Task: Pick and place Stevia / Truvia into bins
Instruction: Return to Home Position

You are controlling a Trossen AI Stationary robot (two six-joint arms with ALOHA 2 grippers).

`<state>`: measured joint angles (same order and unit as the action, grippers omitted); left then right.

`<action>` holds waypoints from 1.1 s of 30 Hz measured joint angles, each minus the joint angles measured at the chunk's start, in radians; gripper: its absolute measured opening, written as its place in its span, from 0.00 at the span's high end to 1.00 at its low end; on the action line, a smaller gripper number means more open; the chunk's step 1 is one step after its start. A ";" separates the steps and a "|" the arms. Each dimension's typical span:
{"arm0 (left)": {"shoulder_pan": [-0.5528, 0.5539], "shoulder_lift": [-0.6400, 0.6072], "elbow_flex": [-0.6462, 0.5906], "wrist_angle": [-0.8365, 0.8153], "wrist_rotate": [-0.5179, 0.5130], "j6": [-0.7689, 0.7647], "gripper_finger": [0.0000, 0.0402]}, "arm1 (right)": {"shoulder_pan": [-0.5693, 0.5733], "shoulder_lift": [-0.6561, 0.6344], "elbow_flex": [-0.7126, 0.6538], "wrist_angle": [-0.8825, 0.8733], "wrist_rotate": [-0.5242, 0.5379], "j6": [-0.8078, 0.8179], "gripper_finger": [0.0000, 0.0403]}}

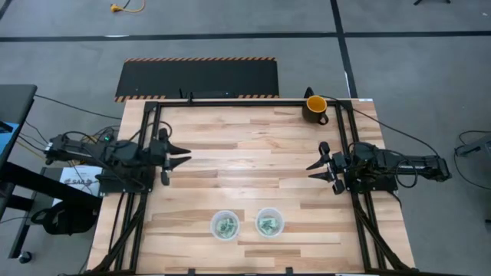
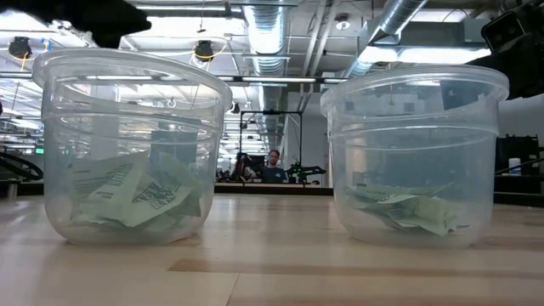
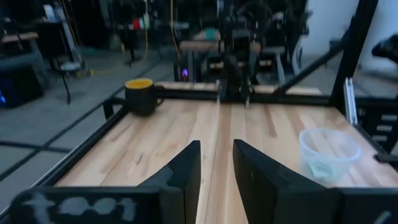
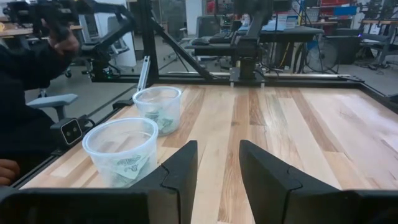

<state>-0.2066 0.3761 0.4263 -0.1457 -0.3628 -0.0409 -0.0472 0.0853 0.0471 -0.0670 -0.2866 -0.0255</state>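
Now two clear cups (image 1: pixel 225 225) (image 1: pixel 269 223) hold jumbled Stevia packets (image 2: pixel 136 194), too tangled to count; left gripper (image 1: pixel 186 156) and right gripper (image 1: pixel 310 170) spread, empty.

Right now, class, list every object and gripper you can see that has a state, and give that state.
Cup nearer the left arm: upright, packets inside.
Cup nearer the right arm: upright, packets inside.
Left gripper: open, empty, far from both cups.
Right gripper: open, empty, far from both cups.
Mug: upright, apart from both grippers.
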 joint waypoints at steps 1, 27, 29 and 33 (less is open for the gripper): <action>0.000 -0.039 -0.030 0.015 -0.002 0.004 0.79 | 0.000 0.000 0.000 0.000 0.000 0.000 0.72; -0.001 -0.371 -0.362 0.049 0.036 0.025 0.79 | 0.000 0.000 0.000 0.000 0.000 0.000 0.72; 0.000 -0.370 -0.362 0.047 0.053 0.026 0.79 | 0.000 0.000 0.000 0.000 0.000 0.000 0.72; 0.000 -0.371 -0.362 0.045 0.055 0.055 0.79 | 0.000 0.000 0.000 0.000 0.000 0.000 0.72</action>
<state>-0.2070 0.0055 0.0647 -0.1010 -0.3075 0.0139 -0.0475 0.0856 0.0467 -0.0669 -0.2863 -0.0257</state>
